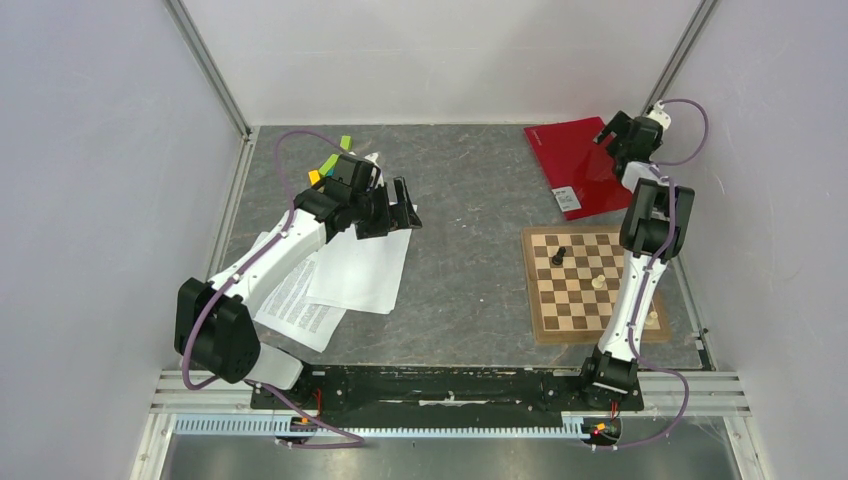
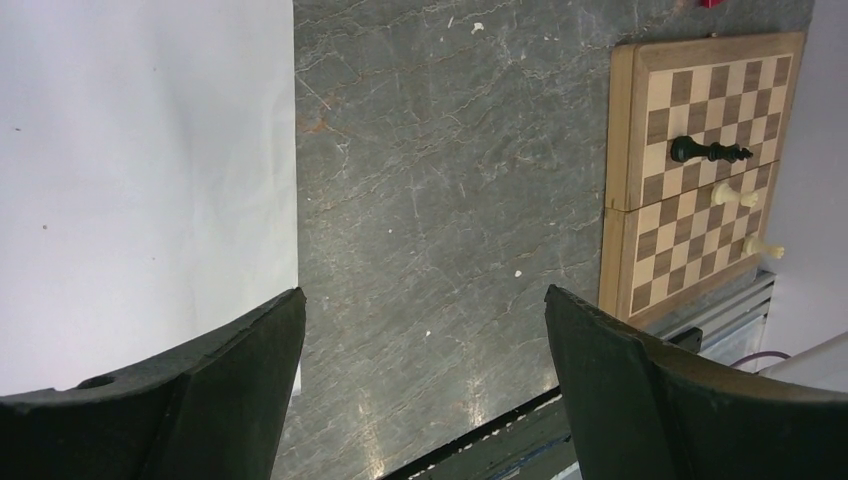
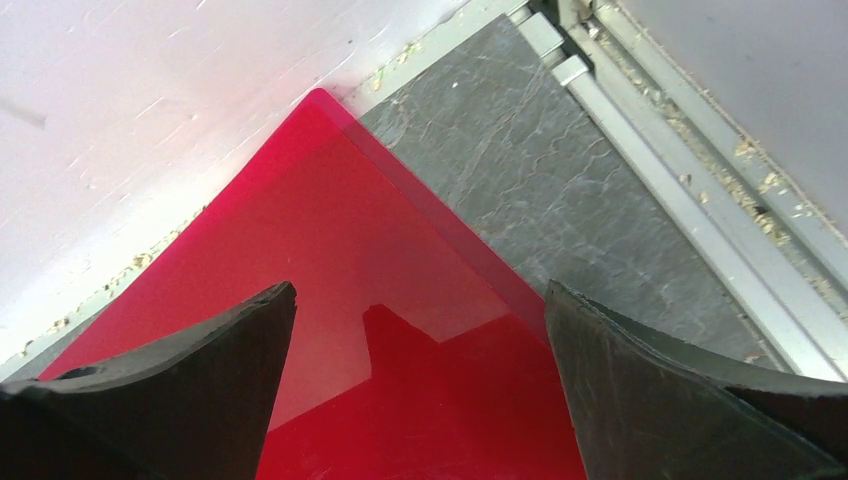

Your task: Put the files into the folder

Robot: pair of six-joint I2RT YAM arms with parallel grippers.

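Note:
The white files [image 1: 345,272] lie fanned out on the left of the grey table, one printed sheet showing at the lower left. My left gripper [image 1: 408,210] hangs open at their far right corner, empty; in its wrist view a blank sheet [image 2: 140,180] fills the left side and the gripper [image 2: 425,300] spans the paper's edge and bare table. The closed red folder [image 1: 572,160] lies at the back right with a white label on its cover. My right gripper [image 1: 613,130] hovers open over its far right corner, where the folder [image 3: 330,250] shows between the gripper [image 3: 420,295] fingers.
A wooden chessboard [image 1: 590,285] with a black piece [image 1: 559,254] and light pieces sits in front of the folder, under my right arm. White walls enclose the table on three sides. A metal rail [image 3: 690,200] runs along the right edge.

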